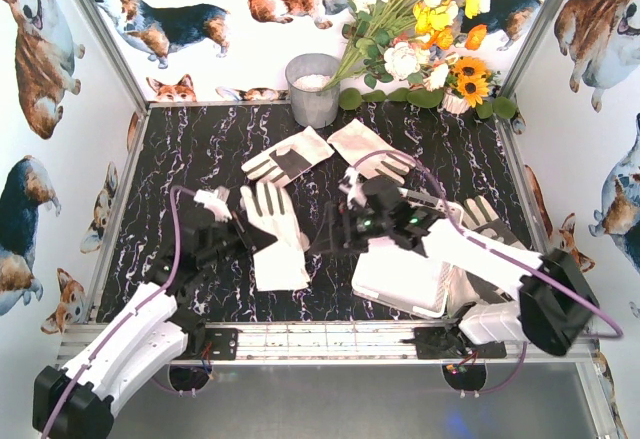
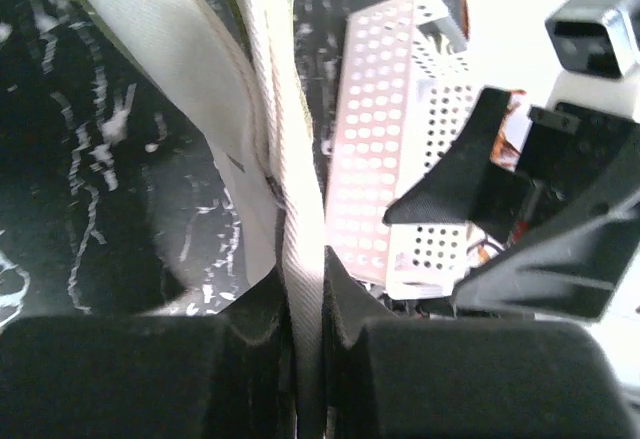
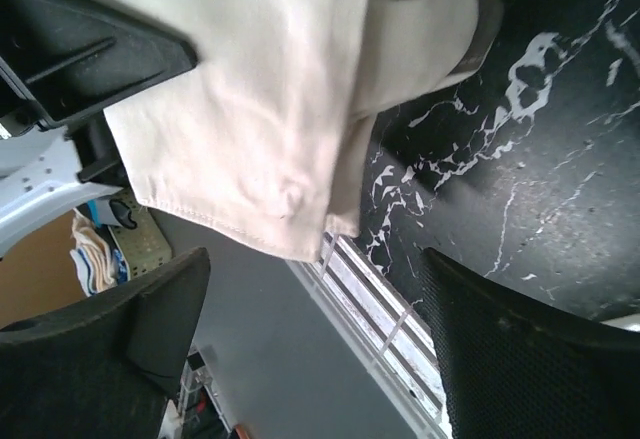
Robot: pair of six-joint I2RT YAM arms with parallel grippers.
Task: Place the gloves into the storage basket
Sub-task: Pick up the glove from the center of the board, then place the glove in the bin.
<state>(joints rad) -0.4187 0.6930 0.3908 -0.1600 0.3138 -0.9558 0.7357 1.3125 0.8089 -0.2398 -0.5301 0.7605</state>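
Evidently the cream-white fabric work glove (image 1: 278, 251) at the middle of the black marbled tabletop (image 1: 190, 159) is light and limp. In the left wrist view it drapes away from the grip in loose folds, and in the right wrist view its hemmed cuff edge hangs free, so at least that end seems to be off the surface.

The left gripper (image 2: 303, 309) has its fingers pressed together on a doubled fold of the cloth. The right gripper (image 3: 310, 269) sits just beside the glove with its fingers spread wide, touching nothing that I can make out.

The white perforated plastic basket (image 2: 385, 159) stands just to the right of the held glove, under the right arm.

Woven cotton like this should not break or slide much on the pads. A single pinch will, however, leave most of it dangling, and the trailing fingers could drag over the basket rim. The best hold is probably through both layers near the palm's middle or at the thicker cuff hem.

Farther back lie a grey-patched glove (image 1: 290, 157) and a plain white glove (image 1: 372, 147), close together. Another glove (image 1: 482, 214) shows at the basket's far end, and I cannot tell whether it lies inside or beside it.
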